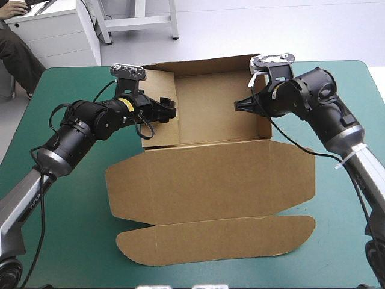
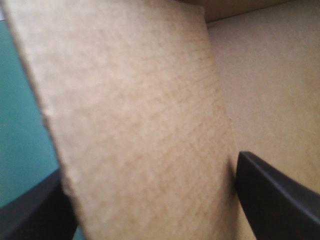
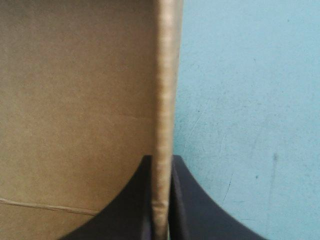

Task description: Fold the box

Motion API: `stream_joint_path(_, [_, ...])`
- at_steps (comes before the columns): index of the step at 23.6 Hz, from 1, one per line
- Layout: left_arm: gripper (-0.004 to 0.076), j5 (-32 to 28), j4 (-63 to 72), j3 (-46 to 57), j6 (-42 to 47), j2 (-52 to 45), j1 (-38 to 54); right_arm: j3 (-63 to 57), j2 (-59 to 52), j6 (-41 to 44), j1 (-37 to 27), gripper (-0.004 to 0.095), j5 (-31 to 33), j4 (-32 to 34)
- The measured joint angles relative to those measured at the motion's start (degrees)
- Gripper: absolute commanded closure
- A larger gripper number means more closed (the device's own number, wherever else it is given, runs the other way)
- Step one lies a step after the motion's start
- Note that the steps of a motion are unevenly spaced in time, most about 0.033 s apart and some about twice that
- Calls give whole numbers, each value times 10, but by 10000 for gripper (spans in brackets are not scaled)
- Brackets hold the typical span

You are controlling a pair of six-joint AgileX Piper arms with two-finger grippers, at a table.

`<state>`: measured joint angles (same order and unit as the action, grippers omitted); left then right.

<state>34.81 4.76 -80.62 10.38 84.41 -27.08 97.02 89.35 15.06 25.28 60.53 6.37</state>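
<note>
You've got the box (image 1: 204, 108) mid-table (image 1: 72, 241). Its far half is up as an open tray w/ back, L and R walls raised. The lid (image 1: 210, 180) lies flat on the teal-green cover toward the near edge, w/ a narrow flap (image 1: 216, 238) at its front. The L gripper (image 1: 170, 112) is at the L wall (image 2: 140, 110), fingers spread wide and straddling it. One finger (image 2: 30, 215) is on the outside over the cover, the other (image 2: 275, 200) is inside the tray. The wall stands tilted between them in the wrist view, and you can't tell if either finger touches the board. The R gripper (image 3: 161, 200) is nearly closed, pinching the R wall (image 3: 162, 100). The board's edge is sandwiched between both fingers and runs straight ahead of them, w/ tray interior on one side and bare cover on the other. In the high view both arms reach in from opp. sides, approx. level w/ each other across the tray.
</note>
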Motion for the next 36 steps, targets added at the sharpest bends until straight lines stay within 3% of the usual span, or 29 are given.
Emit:
stream_joint_path(11, [152, 21, 20, -41, 0, -22, 0, 0, 17, 5, 0, 909, -5, 10])
stream_joint_path(22, [152, 92, 25, -62, -2, -115, 0, 0, 38, 26, -9, 909, -39, 32])
stream_joint_path(36, [152, 103, 25, -63, -4, -4, 0, 0, 39, 26, -10, 909, -48, 19])
